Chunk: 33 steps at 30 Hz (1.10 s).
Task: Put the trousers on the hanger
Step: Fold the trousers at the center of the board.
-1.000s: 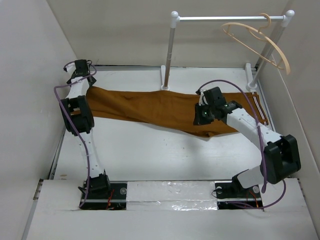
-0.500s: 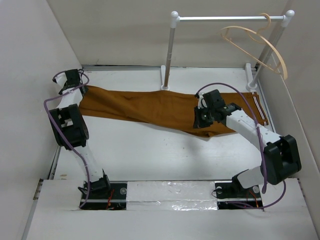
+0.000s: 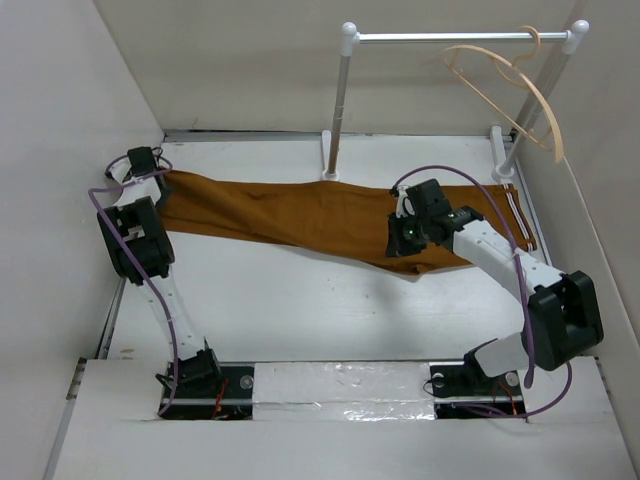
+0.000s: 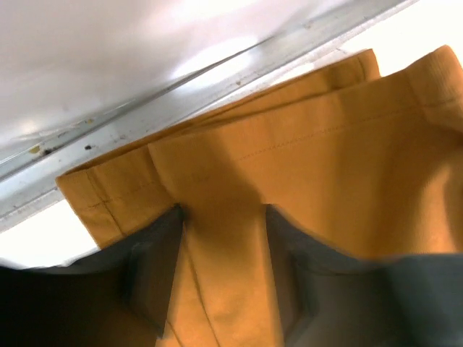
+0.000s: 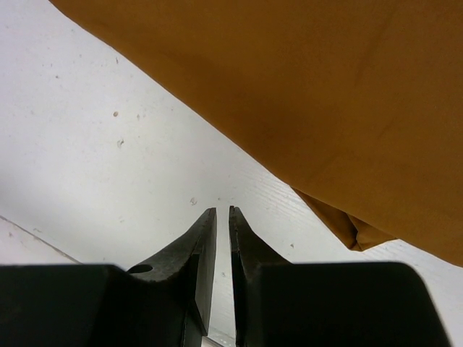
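The rust-brown trousers [image 3: 300, 212] lie flat across the back of the table, legs to the left and striped waistband to the right. My left gripper [image 3: 160, 176] is at the leg hems in the far-left corner. In the left wrist view it [image 4: 223, 211] is open, its fingers [image 4: 155, 267] straddling a fold of the cloth [image 4: 325, 159]. My right gripper [image 3: 405, 240] hangs over the trousers' near edge by the waist. Its jaws [image 5: 223, 210] are nearly together over bare table with nothing between them, the cloth [image 5: 325, 87] just beyond. The pale hanger [image 3: 510, 85] hangs on the rail at back right.
The white-and-metal rail stand [image 3: 450, 37] stands at the back, its posts behind the trousers. Walls close in on the left [image 3: 60, 200] and right. The table's metal edge strip [image 4: 217, 94] runs right behind the hems. White tabletop [image 3: 300, 310] lies between trousers and arm bases.
My left arm has swung left and down onto the leg hems, and its jaws have narrowed. The hanger has swayed slightly. My right arm has barely moved.
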Tool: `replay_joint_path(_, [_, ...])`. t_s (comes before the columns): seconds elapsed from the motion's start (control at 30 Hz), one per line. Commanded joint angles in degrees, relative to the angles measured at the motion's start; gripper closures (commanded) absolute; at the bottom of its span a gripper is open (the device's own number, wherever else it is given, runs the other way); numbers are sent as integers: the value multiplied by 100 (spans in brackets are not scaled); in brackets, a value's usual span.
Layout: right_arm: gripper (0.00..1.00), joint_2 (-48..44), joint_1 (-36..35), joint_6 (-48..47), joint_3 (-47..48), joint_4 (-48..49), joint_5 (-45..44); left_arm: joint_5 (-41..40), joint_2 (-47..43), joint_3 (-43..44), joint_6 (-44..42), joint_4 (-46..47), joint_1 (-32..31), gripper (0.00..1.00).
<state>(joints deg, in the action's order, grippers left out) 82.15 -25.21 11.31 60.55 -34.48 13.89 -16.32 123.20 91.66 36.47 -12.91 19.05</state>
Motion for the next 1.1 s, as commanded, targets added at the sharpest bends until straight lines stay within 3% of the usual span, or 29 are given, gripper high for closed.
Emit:
replay_joint_path(0.0, [81, -155, -36, -32, 255, -15, -88, -38, -41, 81, 80, -2, 38, 63])
replay_joint_path(0.1, [81, -138, -36, -32, 255, 11, -141, -100, -190, -25, 89, 43, 38, 91])
replay_joint_path(0.2, [81, -129, -36, -41, 194, 73, -132, -100, -489, -226, 97, 130, 38, 100])
replay_joint_path(0.47, [81, -173, 16, -85, 27, 213, 17, -284, -1517, -895, 1, 403, 38, 100])
replay_joint_path(0.8, [81, -322, 174, -120, -140, 266, 96, -653, -1501, -1466, -105, 324, 38, 100])
replay_joint_path(1.0, [81, -410, 385, -147, -79, 144, -26, -890, -1307, -1414, -114, 43, 38, 89])
replay_joint_path(1.07, [81, -489, 551, -147, -44, 99, -106, -882, -1307, -1457, -149, 8, 38, 79])
